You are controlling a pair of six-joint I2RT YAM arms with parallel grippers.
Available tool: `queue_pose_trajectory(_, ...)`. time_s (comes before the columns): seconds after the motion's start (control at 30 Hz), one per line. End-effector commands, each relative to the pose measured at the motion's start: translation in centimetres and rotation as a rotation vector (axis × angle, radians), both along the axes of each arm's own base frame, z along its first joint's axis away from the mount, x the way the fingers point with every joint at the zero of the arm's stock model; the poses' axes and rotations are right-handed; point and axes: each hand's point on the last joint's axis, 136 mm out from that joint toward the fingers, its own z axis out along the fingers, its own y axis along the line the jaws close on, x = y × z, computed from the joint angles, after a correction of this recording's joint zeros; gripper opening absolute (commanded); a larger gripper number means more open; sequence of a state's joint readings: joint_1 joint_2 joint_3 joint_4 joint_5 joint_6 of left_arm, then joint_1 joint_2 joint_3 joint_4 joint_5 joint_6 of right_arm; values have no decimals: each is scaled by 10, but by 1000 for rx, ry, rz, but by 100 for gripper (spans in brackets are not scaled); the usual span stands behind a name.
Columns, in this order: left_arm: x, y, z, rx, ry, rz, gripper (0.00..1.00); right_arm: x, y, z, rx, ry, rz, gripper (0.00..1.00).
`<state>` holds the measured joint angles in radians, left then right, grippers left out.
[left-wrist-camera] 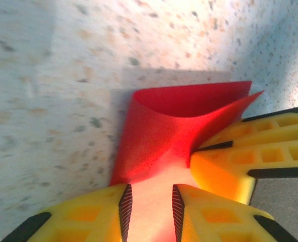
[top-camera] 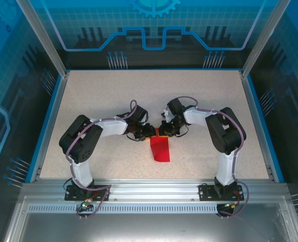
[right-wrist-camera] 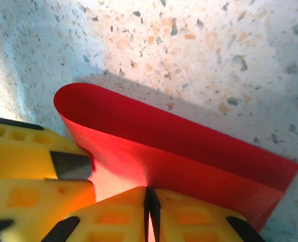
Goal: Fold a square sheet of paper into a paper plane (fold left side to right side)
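The square sheet of paper (top-camera: 160,150), bright red, lies mid-table as a narrow tapering strip, bent over on itself in a soft loop; no paper plane shape shows. Both grippers meet at its far end. My right gripper (right-wrist-camera: 150,194) is shut on the sheet (right-wrist-camera: 189,146), its pads pinching a raised fold; from above it (top-camera: 165,130) comes in from the right. My left gripper (left-wrist-camera: 149,194) stands open over the sheet (left-wrist-camera: 169,126), which shows bright in the gap between its pads. From above this gripper (top-camera: 150,132) reaches in from the left. The right gripper's yellow fingers (left-wrist-camera: 239,161) touch the paper's curled edge.
The speckled beige table (top-camera: 98,96) is ringed by a blue rim and metal posts. The arm bases sit on the aluminium rail (top-camera: 149,191) at the near edge. Open tabletop stretches behind and to both sides of the paper.
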<state>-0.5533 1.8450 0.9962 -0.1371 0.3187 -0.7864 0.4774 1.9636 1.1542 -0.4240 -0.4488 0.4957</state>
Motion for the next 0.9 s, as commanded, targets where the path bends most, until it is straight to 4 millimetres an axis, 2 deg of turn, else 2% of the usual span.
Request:
queue_pose_trajectory(0.0, 0, 36, -3, 93, -4, 42, 34, -26, -30, -37, -191, 83, 6, 14)
queue_pose_trajectory(0.17, 5, 21, 27, 18, -72, -6, 34, -26, -28, -36, -178, 81, 5, 14)
queue_pose_trajectory(0.3, 11, 6, 41, -9, -116, -47, 34, -26, -28, -36, -173, 85, 2, 14)
queue_pose_trajectory(0.67, 32, -20, 14, -48, -52, -74, 32, -27, -28, -35, -174, 89, 4, 14)
queue_pose_trajectory(0.77, 33, -20, 8, -36, -45, -76, 32, -29, -29, -36, -178, 92, 6, 14)
queue_pose_trajectory(0.87, 34, -6, -2, 41, -36, -55, 32, -29, -30, -37, -187, 94, 4, 14)
